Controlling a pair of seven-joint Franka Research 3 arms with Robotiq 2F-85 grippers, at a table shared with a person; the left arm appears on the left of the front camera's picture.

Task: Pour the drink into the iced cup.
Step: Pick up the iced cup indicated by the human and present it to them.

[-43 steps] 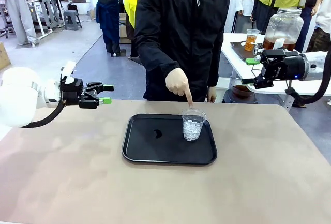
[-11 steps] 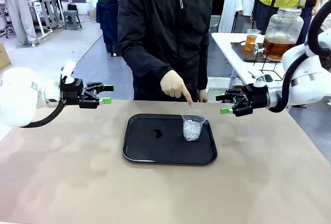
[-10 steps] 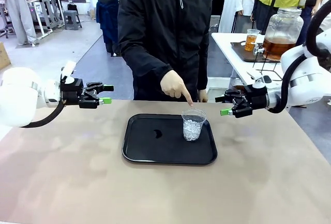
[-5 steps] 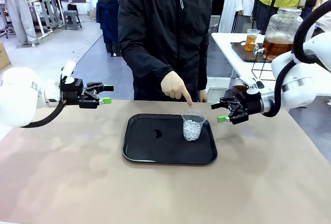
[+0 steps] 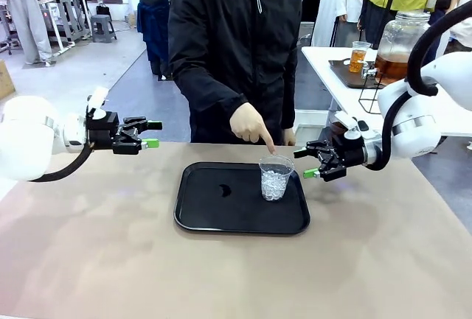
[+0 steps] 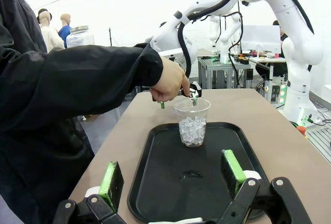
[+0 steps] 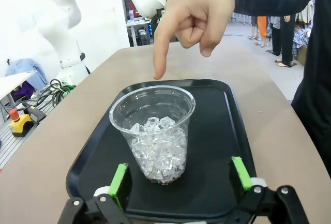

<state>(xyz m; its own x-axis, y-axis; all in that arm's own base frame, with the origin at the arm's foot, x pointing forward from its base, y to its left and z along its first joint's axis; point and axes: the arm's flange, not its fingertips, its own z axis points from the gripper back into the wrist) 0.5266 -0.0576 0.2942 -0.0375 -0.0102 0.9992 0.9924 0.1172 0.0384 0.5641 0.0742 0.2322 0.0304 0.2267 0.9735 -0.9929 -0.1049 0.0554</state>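
Where right arm (image 5: 417, 124) crosses jar (image 5: 402, 30), drink (image 5: 388, 67) partly hidden

Bright, even overhead light, shadows soft and faint. Mild sheen on black tray (image 5: 221, 216). Both wrist views: background blows out to white up top, wide-angle bend at edges. Person's hand (image 7: 194, 12) close to lens, slightly soft
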